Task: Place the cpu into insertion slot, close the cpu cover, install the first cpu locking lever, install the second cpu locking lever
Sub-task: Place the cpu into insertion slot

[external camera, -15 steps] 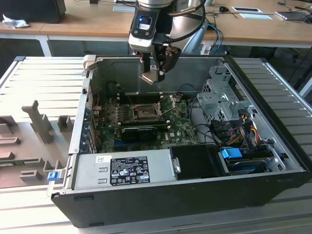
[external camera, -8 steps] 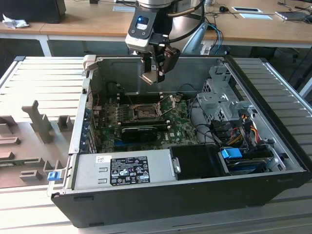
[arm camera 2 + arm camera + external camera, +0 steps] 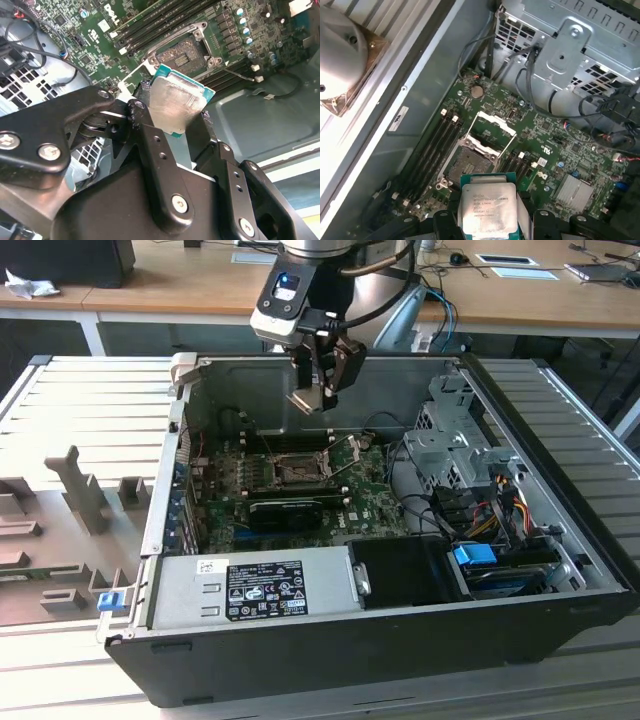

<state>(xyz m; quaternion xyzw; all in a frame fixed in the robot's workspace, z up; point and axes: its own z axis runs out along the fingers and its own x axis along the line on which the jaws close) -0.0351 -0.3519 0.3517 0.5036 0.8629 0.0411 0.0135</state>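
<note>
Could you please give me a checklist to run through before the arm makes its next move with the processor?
1. Grip: the black gripper is shut on the small, flat, silvery-grey square cpu, held by two opposite edges: ok.
2. The square dark insertion slot with its silvery metal rim has nothing lying in it: ok.
3. The thin silvery metal frame of the cpu cover stands swung open, off the slot: ok.
4. The chip is seated in the slot: not ok, it hangs above the board.
5. The chip's corners are matched to the slot: cannot tell.
6. The black cables lie by the drive cage, away from the slot: ok.
</note>
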